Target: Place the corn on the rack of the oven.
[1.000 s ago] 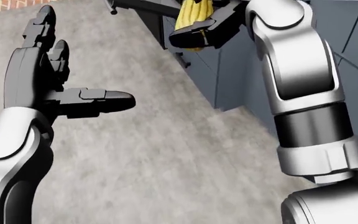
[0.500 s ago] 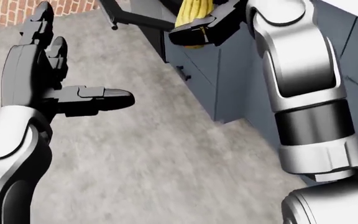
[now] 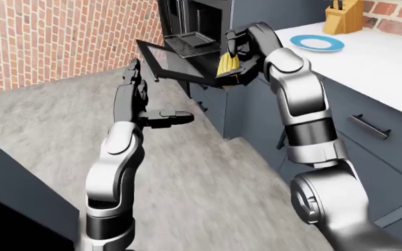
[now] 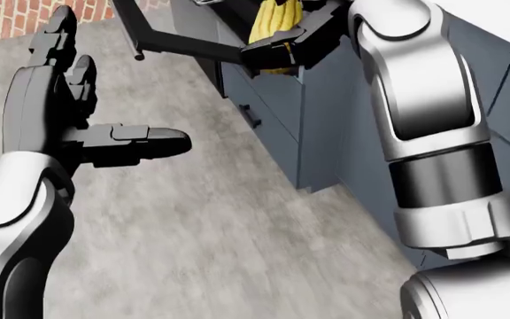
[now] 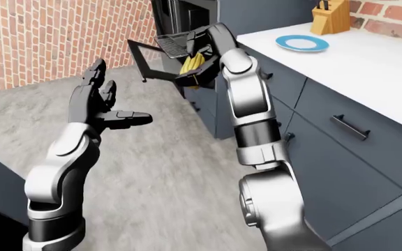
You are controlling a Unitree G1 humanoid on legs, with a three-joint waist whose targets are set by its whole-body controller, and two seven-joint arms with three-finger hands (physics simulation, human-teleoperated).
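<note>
Corn (image 3: 228,65) is carried high in the right hand (image 3: 237,55), black fingers (image 4: 277,52) wrapped round the yellow cob and pinching it across its middle, just above the edge of the open oven door (image 3: 164,61). Beyond the door, toward the top of the left-eye view, the rack (image 3: 191,42) is seen drawn out of the dark oven cavity, apparently bare and waiting. The cob is held roughly upright, its lower end showing below the fingers.

Over on the other side, the left hand (image 4: 65,109) is raised above the grey floor (image 4: 202,226) with fingers spread wide and nothing held (thumb jutting out sideways, well apart from the corn).

A cob like this is judged stiff and fairly light, with a ribbed surface that should give some grip; being round, though, it could roll once released on the rack's bars. A hold across the thick middle, as seen here, looks the sensible one. It would best be laid down along the bars rather than dropped.

On the white counter (image 3: 382,57) at the right, a blue plate (image 3: 317,43) and a knife block (image 3: 345,15) are passed by, unused.
</note>
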